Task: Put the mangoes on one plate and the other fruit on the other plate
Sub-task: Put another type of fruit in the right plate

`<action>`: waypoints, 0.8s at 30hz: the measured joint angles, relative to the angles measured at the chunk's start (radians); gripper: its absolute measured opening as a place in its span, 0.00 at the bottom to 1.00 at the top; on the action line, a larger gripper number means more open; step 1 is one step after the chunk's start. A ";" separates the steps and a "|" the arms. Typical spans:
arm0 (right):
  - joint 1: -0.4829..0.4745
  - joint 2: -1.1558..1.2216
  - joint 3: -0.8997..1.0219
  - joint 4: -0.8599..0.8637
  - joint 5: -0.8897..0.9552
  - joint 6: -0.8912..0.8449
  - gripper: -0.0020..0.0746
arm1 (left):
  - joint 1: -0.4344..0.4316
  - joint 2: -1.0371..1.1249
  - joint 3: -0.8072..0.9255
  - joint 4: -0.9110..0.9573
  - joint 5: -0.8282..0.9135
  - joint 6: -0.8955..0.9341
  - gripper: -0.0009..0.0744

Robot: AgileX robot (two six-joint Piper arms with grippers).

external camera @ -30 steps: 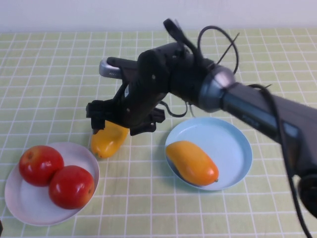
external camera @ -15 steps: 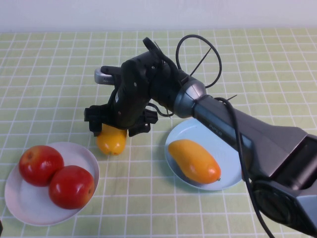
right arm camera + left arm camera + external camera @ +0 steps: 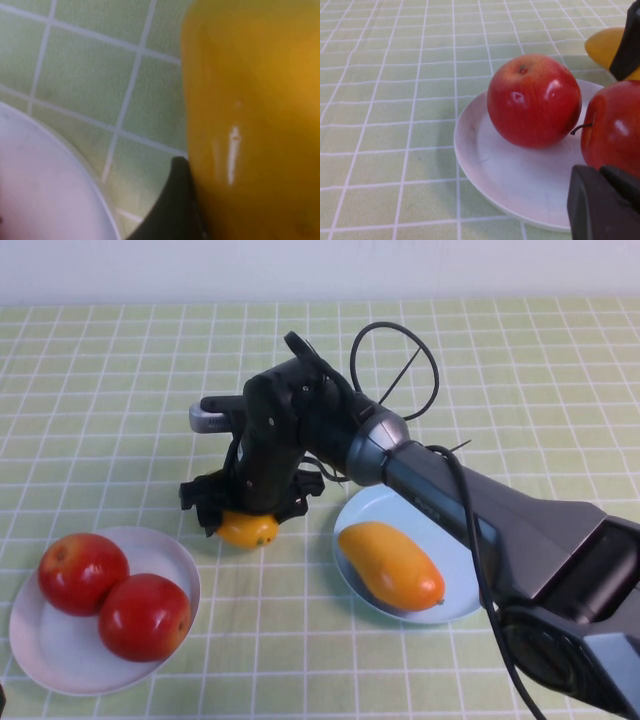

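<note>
Yellow mango (image 3: 247,530) held in the right pincer (image 3: 247,512), between the white plate (image 3: 60,655) and the blue plate (image 3: 470,540).
The pincer's fingers close around it from above; the left pincer (image 3: 605,205) sits beside the white plate, fully shut.

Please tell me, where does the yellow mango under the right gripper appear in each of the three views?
High view: the oblong yellow mango lies on the cloth under the right gripper, between both plates.
Left wrist view: only its tip, beyond the red apples; the left gripper is at the corner.
Right wrist view: it fills half the picture.
Shared landmark: the round white plate.
</note>
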 joint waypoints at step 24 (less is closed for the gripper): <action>-0.006 -0.350 0.015 -0.180 0.108 -0.165 0.75 | 0.000 0.000 0.000 0.000 0.000 0.000 0.01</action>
